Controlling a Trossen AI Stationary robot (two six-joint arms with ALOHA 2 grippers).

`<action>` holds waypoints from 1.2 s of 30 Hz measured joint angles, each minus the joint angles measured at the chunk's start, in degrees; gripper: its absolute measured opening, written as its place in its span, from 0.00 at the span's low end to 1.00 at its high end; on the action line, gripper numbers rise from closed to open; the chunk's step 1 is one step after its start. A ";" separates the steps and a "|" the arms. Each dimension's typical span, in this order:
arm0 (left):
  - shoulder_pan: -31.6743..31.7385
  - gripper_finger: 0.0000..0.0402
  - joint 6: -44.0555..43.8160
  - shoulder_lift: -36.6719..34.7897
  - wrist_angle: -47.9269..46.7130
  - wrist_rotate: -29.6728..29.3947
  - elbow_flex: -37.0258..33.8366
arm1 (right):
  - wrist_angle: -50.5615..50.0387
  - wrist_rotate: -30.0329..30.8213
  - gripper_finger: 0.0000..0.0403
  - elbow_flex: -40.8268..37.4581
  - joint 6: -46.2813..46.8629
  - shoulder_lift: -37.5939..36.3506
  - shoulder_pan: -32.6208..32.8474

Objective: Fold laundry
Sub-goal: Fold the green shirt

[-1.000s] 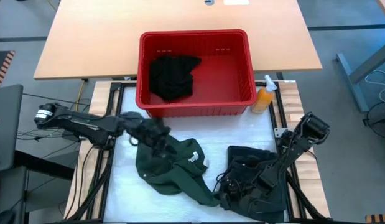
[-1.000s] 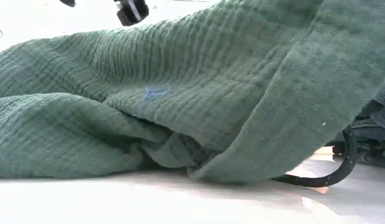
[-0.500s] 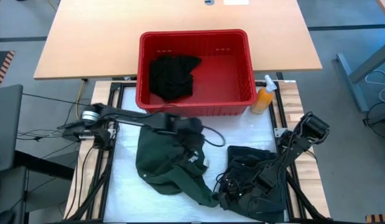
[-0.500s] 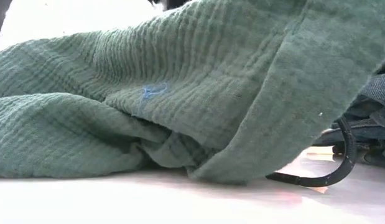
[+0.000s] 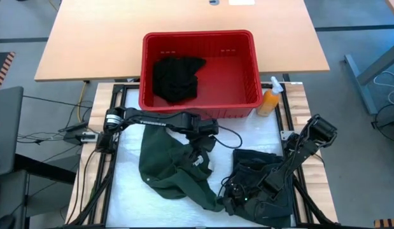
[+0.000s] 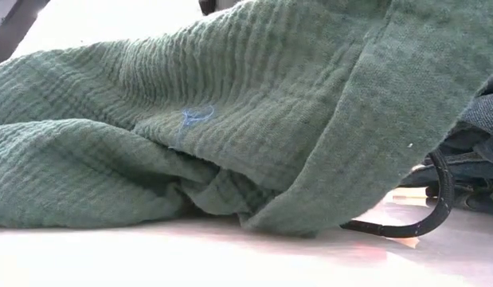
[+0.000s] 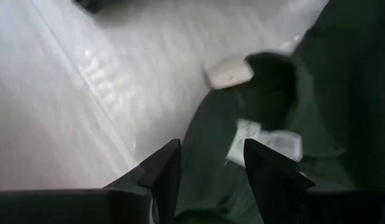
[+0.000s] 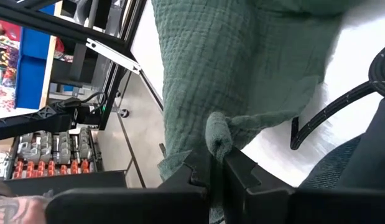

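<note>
Reaching farther right since before, left end effector (image 5: 202, 141) hovers released over green shirt (image 5: 168, 166) (collar label visible); right end effector (image 8: 216, 167) pinches its edge

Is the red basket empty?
No, the high view shows a black garment lying crumpled inside the red basket, on its left half.

The green shirt (image 6: 230, 135) is matt cloth with a crinkled, ribbed weave, soft and rough-looking; the black garment (image 5: 177, 78) in the basket is dull cloth; the basket (image 5: 247, 60) is red plastic, faintly shiny, ribbed along its front wall; the bottle (image 5: 269, 98) is glossy orange plastic; the table (image 5: 126, 184) is smooth, white and sheeny; the desk (image 5: 95, 38) behind is matt wood.
</note>
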 joint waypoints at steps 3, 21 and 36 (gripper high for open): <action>0.71 0.41 0.36 0.08 -0.80 -0.94 -0.26 | -0.01 0.01 0.09 0.00 -1.19 0.00 0.00; 3.16 0.40 -0.09 4.69 -5.00 2.71 -0.30 | -0.51 -2.03 0.09 0.02 -5.41 -0.04 -1.16; 2.89 0.01 -1.52 -1.85 -19.72 3.22 1.01 | -2.68 -1.16 0.09 0.00 -21.18 -8.95 -5.65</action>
